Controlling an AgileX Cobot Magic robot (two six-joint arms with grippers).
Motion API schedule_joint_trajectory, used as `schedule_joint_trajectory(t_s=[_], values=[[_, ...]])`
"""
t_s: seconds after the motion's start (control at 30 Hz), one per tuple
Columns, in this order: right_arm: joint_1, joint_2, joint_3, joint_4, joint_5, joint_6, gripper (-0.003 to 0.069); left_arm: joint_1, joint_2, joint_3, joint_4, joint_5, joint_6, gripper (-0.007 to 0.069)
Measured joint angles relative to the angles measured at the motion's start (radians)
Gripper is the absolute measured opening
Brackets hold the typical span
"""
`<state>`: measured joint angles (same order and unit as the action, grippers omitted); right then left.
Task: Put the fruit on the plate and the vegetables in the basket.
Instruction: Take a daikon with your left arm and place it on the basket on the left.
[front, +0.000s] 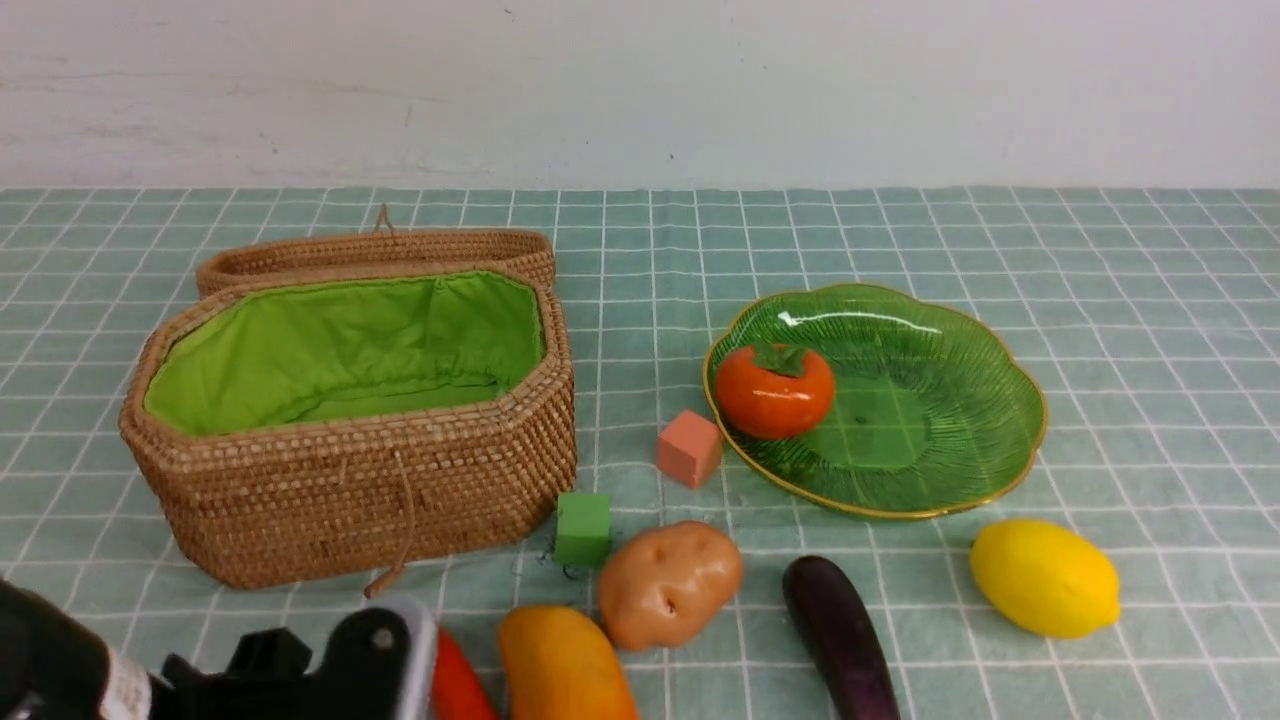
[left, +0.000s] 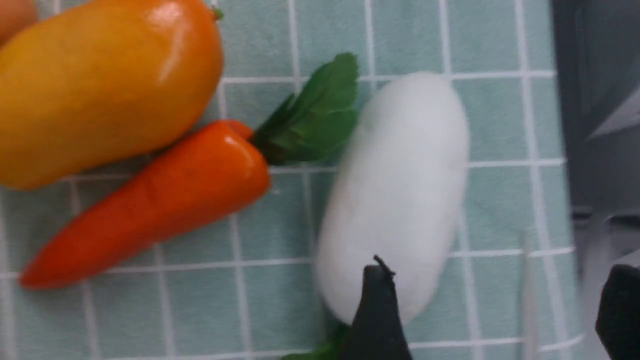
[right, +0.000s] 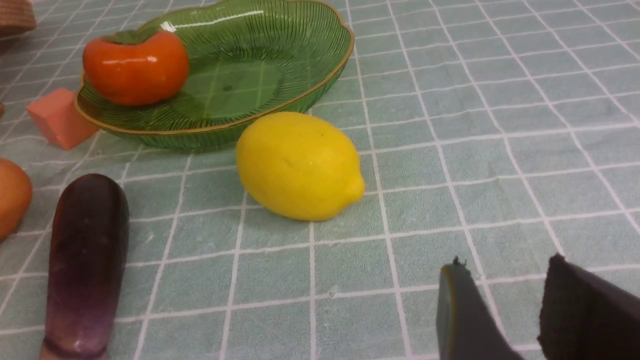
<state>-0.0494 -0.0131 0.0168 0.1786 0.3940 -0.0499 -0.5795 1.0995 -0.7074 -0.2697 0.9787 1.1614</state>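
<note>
The left end effector (left: 500, 270), spread and empty, hangs at the white vegetable (left: 395, 195); the right end effector (right: 507, 262), parted and empty, is near the lemon (right: 299, 165). Only the persimmon (front: 774, 390) is on the plate (front: 950, 400). The mango (front: 565, 660), potato (front: 670, 583), eggplant (front: 840, 630) and carrot (left: 150, 210) lie on the desk (front: 1150, 300); the basket (front: 350, 490) looks empty.

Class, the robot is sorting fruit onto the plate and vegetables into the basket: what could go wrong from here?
1. The white vegetable sits off-centre in the open left jaws; closing may knock it aside, not grip it.
2. The glossy lemon may slip or roll.
3. The persimmon rests near the plate rim; incoming fruit might knock it off.
</note>
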Motion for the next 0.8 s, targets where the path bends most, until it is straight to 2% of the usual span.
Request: schedule_joint_trajectory(t_s=[0.13, 0.23, 0.5, 0.8], values=[[0.0, 0.0, 0.0, 0.0, 0.0, 0.0, 0.0242, -0.093, 0.093, 0.0, 0.141, -0.071, -0.02, 0.0539], [0.0, 0.0, 0.0, 0.0, 0.0, 0.0, 0.0242, -0.13, 0.163, 0.0, 0.177, -0.086, -0.027, 0.0539], [0.0, 0.0, 0.0, 0.0, 0.0, 0.0, 0.0242, -0.154, 0.318, 0.0, 0.097, -0.144, -0.035, 0.0539], [0.0, 0.0, 0.0, 0.0, 0.0, 0.0, 0.0242, -0.154, 0.373, -0.005, 0.081, -0.149, -0.193, 0.051]])
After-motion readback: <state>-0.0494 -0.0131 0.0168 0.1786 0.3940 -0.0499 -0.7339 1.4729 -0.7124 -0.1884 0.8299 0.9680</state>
